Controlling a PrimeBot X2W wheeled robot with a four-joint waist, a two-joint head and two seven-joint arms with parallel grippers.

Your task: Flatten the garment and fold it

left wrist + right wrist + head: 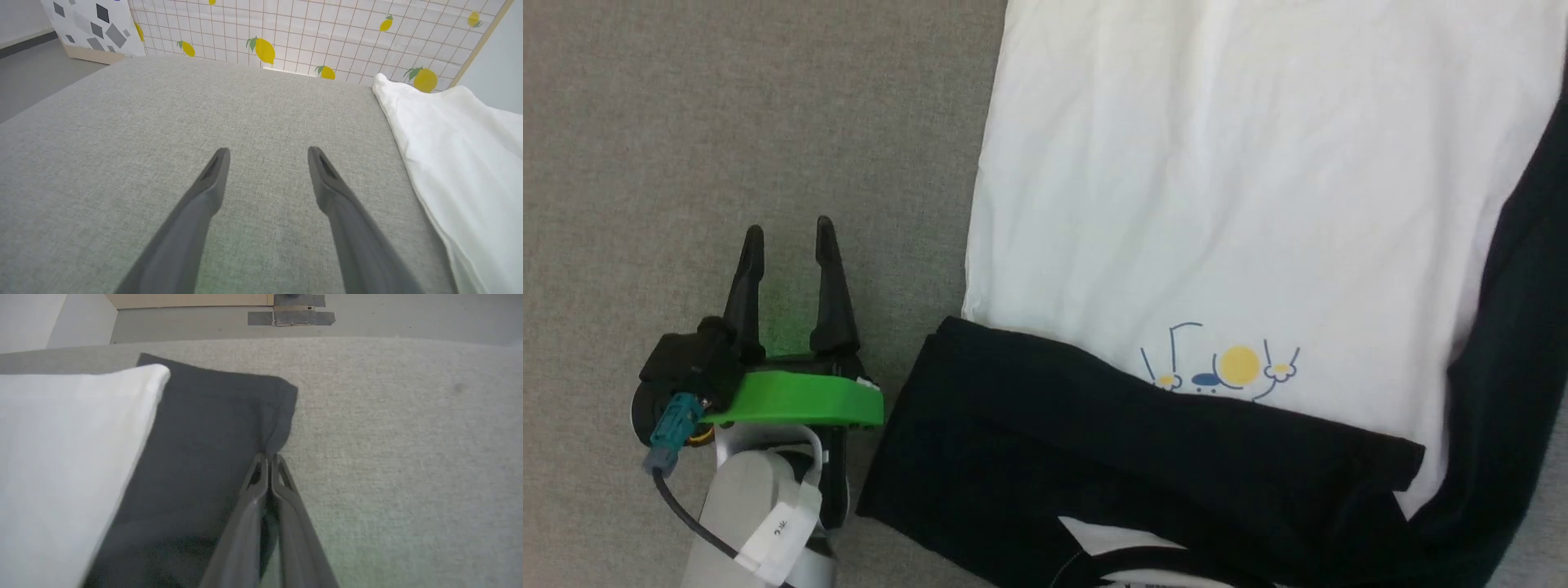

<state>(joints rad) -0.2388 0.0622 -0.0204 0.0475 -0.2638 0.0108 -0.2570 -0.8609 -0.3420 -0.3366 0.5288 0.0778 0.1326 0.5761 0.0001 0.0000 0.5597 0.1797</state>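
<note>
Right wrist view: right gripper (269, 458) pinches the black sleeve (204, 428) at its edge, cloth extending ahead-left. Left gripper (790, 225) stands wide, T-shirt (1241, 180) to its right.

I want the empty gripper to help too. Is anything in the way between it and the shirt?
Nothing visible does. Only bare grey surface lies between the open left gripper and the white edge of the shirt.
</note>
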